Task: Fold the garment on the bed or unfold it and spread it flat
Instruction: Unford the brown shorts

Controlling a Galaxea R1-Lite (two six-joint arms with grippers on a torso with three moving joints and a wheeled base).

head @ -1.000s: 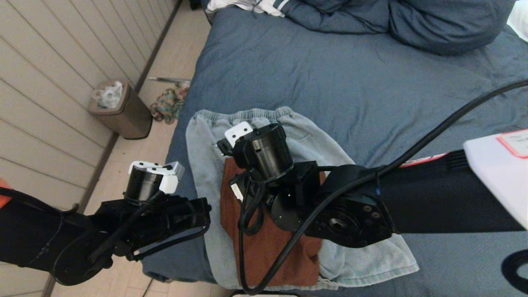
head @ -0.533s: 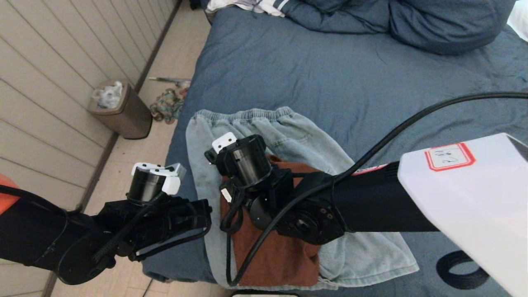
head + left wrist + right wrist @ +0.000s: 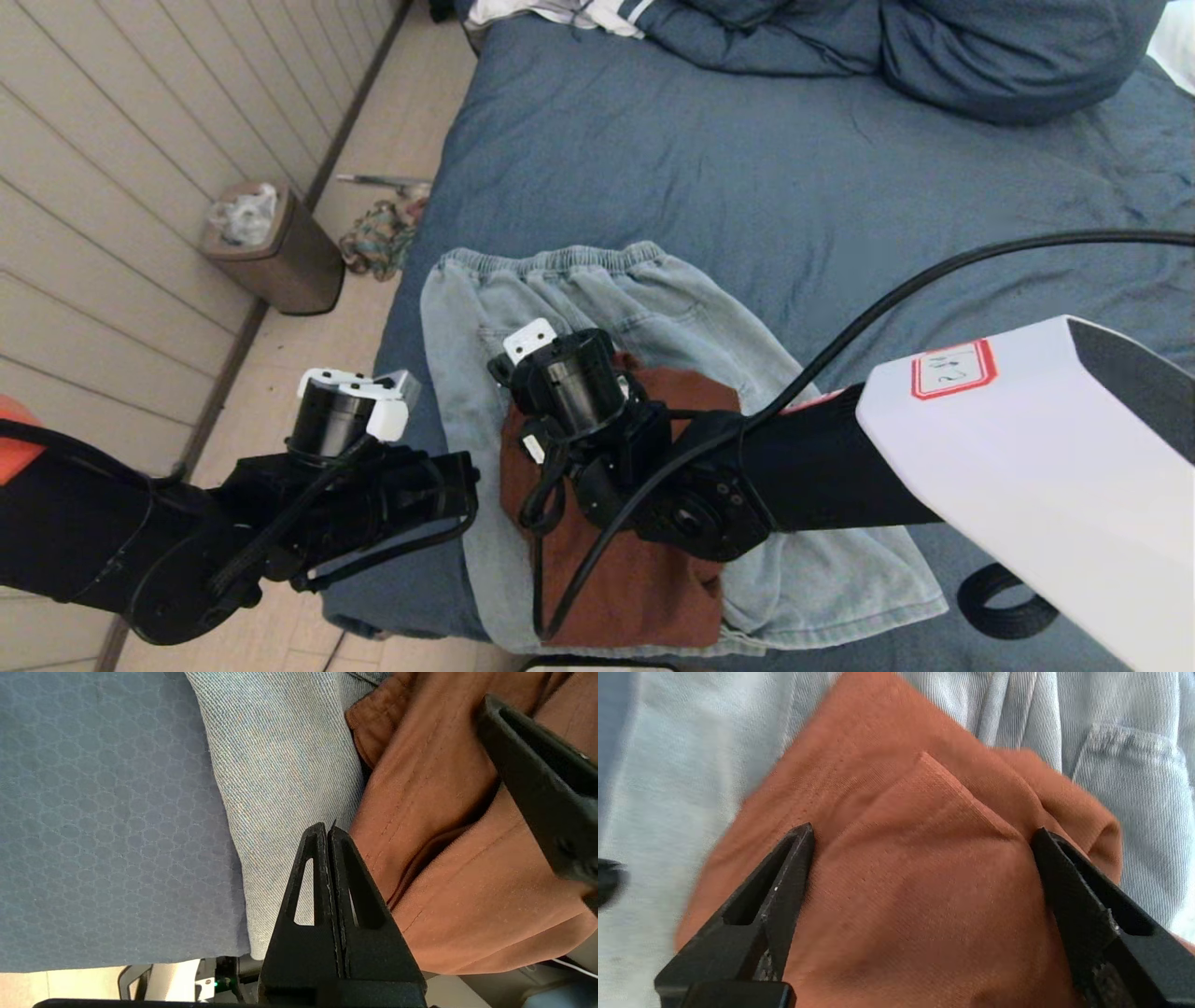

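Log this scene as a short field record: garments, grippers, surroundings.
surface: bed
garments: rust cloth lying on light denim pants
right gripper: open, over the rust cloth
left gripper: shut, empty, beside the pants' edge
floor: bin by the wall

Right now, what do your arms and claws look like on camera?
Both arms are black with loose black cables. The right arm wears a white cover bearing a red-bordered label. Small white brackets cap both wrists. The left claw and right claw have black, tapered, triangular fingers with cut-out slots.
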